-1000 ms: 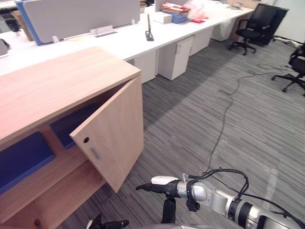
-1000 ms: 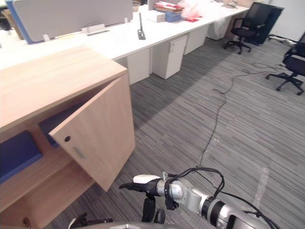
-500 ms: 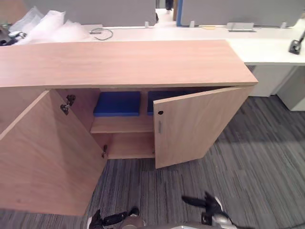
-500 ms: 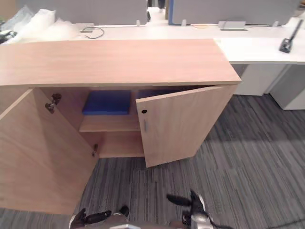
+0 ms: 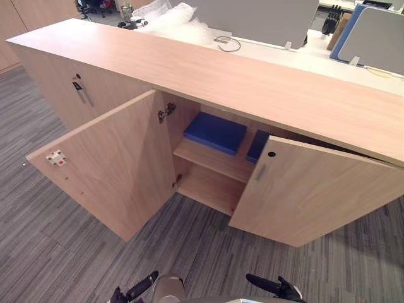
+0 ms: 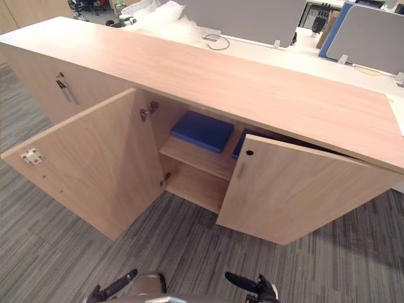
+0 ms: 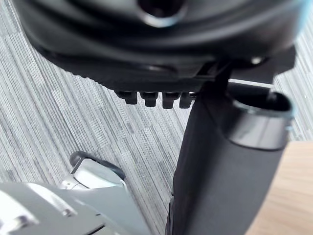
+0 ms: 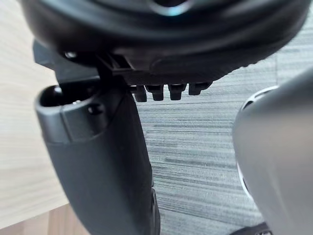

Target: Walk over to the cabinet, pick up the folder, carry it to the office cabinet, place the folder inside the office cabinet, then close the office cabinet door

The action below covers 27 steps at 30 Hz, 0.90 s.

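A long wooden cabinet (image 5: 252, 85) stands before me with both doors of one bay swung out. The left door (image 5: 113, 170) is wide open and the right door (image 5: 315, 196) is half open. On the bay's shelf lies a flat blue folder (image 5: 215, 132). A second blue folder (image 5: 257, 145) beside it is partly hidden by the right door. My left hand (image 5: 136, 290) and right hand (image 5: 274, 287) hang low over the carpet, well short of the cabinet, with fingers straight and nothing in them.
Grey striped carpet (image 5: 63, 240) lies between me and the cabinet. The two doors stick out into it. A closed door with a dark handle (image 5: 81, 95) is further left. Behind the cabinet are white desks (image 5: 297, 53), grey partitions (image 6: 252, 19) and crumpled plastic wrap (image 5: 170, 12).
The camera has swung from the cabinet's right end to its open bay, seen more from the left. My right arm, stretched forward a second ago, is down at the picture's bottom edge.
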Motion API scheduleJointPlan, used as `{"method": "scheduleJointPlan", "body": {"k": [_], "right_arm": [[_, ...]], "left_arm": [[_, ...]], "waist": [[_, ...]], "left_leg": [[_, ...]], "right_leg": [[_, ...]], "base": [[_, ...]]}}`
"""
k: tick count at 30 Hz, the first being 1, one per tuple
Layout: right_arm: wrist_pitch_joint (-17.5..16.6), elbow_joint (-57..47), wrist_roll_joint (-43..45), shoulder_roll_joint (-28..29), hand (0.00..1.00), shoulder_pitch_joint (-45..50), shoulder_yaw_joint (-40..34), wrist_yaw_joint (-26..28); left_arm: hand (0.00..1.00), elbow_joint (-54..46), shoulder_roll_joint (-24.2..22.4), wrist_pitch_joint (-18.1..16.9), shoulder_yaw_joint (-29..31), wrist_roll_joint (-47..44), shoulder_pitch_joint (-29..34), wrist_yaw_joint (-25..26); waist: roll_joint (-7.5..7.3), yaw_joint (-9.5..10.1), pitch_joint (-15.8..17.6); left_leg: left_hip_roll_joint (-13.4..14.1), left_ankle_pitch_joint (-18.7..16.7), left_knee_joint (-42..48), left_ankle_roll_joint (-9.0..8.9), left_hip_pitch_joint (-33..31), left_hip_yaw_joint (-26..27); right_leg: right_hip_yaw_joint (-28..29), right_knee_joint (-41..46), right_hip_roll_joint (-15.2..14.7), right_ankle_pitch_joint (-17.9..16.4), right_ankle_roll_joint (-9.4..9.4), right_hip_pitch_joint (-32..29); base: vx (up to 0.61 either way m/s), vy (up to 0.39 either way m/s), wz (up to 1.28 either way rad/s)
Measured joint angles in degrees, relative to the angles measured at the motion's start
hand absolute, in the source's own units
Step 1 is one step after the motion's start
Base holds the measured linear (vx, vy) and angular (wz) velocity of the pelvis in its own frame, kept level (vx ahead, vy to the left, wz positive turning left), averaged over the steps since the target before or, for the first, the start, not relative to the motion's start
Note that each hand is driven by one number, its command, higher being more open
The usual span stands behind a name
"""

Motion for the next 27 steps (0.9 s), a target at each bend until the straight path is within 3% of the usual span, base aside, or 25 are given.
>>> {"method": "scheduleJointPlan", "body": {"k": [2, 6, 18, 19, 20, 21, 23, 25, 27], "right_arm": [[0.1, 0.5, 3.8, 0.3, 1.00, 0.2, -2.0, 0.5], [-1.2, 0.5, 6.6, -0.3, 1.00, 1.1, -1.8, 0.6], [-2.1, 2.2, 5.8, -1.7, 1.00, 1.0, 5.3, 0.1], [-2.1, 2.1, 5.9, -1.9, 1.00, 1.1, 5.3, 0.1], [-2.1, 2.2, 5.9, -1.9, 1.00, 1.3, 5.3, 0.1], [-2.1, 2.2, 6.0, -1.9, 1.00, 1.6, 5.4, 0.1], [-1.4, 2.5, 5.9, -2.4, 1.00, 2.6, 5.3, 0.2], [-0.3, 2.9, 5.8, -3.3, 1.00, 3.2, 4.1, 0.5], [0.8, 2.6, 5.9, -4.4, 1.00, 4.2, 0.6, 1.2]], "left_arm": [[1.00, 1.8, 0.2, 0.0, -0.1, 0.2, -0.4, -0.1], [1.00, 4.3, 0.2, 0.0, -0.1, -0.1, 0.0, 0.1], [1.00, 5.2, 2.8, -2.8, -9.4, -11.8, -0.1, 2.7], [1.00, 1.4, 2.0, -1.9, -7.5, -13.5, 0.0, 3.3], [1.00, -12.7, -0.9, 0.9, -7.5, -16.2, 2.4, 5.7], [1.00, -22.3, -2.1, 1.4, -9.9, -17.7, 4.8, 6.7], [1.00, -55.9, -0.3, -0.4, -22.6, -18.5, 14.4, 5.8], [1.00, -66.6, 1.5, -2.2, -26.7, -17.8, 15.6, 2.8], [1.00, -68.9, 2.3, -3.8, -26.7, -15.8, 13.8, -1.8]], "waist": [[-0.20, -0.40, -0.3], [1.08, -0.94, -0.9], [-0.23, -2.14, -1.7], [-0.43, -2.27, -1.6], [-0.94, -2.26, -1.6], [-1.17, -2.20, -1.8], [-2.24, -1.67, -2.5], [-1.53, -1.39, -2.8], [1.31, -1.16, -3.2]], "left_leg": [[-3.9, 5.6, -12.1, 0.71, 5.7, -0.9], [-5.0, 12.4, -26.3, 0.29, 12.9, -2.4], [-5.2, 11.9, -26.3, -0.38, 12.8, -5.9], [-5.2, 11.8, -26.3, -0.45, 12.6, -6.0], [-5.0, 11.9, -26.3, -0.52, 11.8, -6.6], [-5.1, 12.0, -26.3, -0.57, 11.0, -7.0], [-5.3, 13.0, -26.0, -0.13, 9.6, -8.2], [-5.7, 13.0, -26.0, -0.10, 10.1, -8.6], [-5.6, 13.0, -26.0, -0.04, 12.1, -8.2]], "right_leg": [[-0.2, -2.0, -1.6, 3.5, -1.52, 1.8], [-1.6, -3.5, -0.9, 6.0, -1.89, 3.8], [-4.7, -5.4, 0.3, 6.3, -1.41, 6.5], [-4.8, -5.4, 0.3, 6.4, -1.37, 6.4], [-5.2, -5.4, 0.3, 6.4, -1.32, 5.8], [-5.5, -5.3, 0.3, 6.4, -1.32, 5.2], [-5.7, -5.0, 0.3, 6.5, -1.16, 4.3], [-5.7, -4.5, 0.2, 6.9, -1.30, 4.7], [-5.4, -4.0, 0.2, 8.6, -1.41, 6.1]], "base": [[0.07, 0.106, 0.45], [0.04, 0.038, 0.21], [0.02, -0.015, 0.16], [0.03, 0.006, 0.13], [0.03, 0.001, 0.18], [0.05, 0.007, 0.30], [0.10, 0.012, 0.32], [0.11, 0.023, 0.18], [0.09, 0.043, -0.03]]}}
